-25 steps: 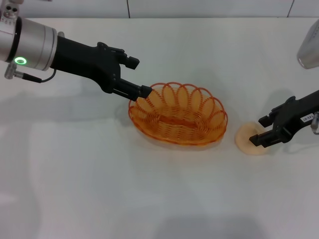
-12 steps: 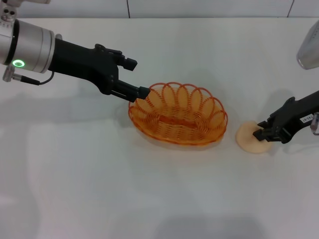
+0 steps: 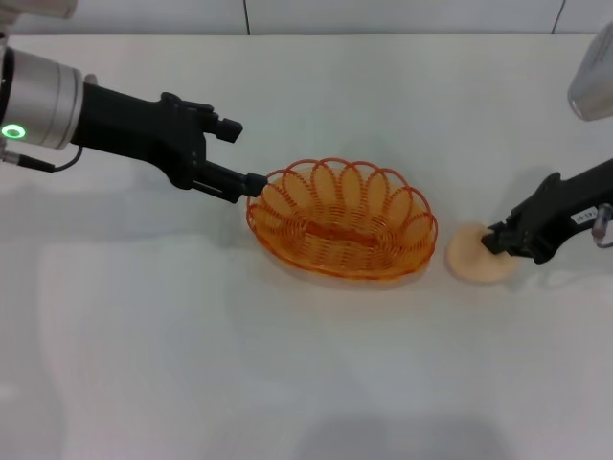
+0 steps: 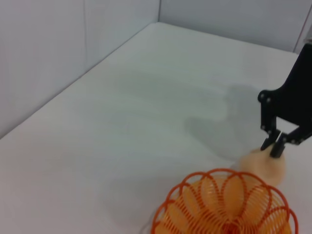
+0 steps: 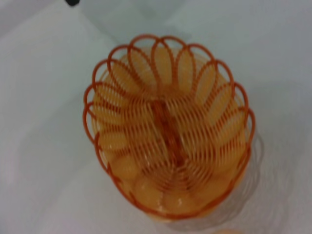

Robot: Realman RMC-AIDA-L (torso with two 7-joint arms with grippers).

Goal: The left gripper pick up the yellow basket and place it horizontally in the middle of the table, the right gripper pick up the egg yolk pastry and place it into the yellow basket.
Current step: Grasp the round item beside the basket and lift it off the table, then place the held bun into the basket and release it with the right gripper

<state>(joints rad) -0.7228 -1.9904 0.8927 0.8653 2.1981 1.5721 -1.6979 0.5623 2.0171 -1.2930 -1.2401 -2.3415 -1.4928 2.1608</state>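
Observation:
The yellow basket (image 3: 414, 213) lies lengthwise across the middle of the white table (image 3: 287, 374), empty. It also shows in the left wrist view (image 4: 224, 204) and the right wrist view (image 5: 168, 141). My left gripper (image 3: 243, 153) is open just left of the basket, its lower fingertip at the rim. The egg yolk pastry (image 3: 474, 257) lies on the table right of the basket. My right gripper (image 3: 496, 240) is shut on the pastry's right edge. The left wrist view shows the right gripper (image 4: 274, 145) with its fingers together on the pastry (image 4: 263, 166).
A grey wall (image 3: 383, 14) runs along the table's far edge. A silver segment of my right arm (image 3: 594, 81) hangs at the upper right. White table surface stretches in front of the basket.
My left gripper has drawn back slightly to the left. My right gripper has closed on the pastry, which has shifted slightly towards the basket.

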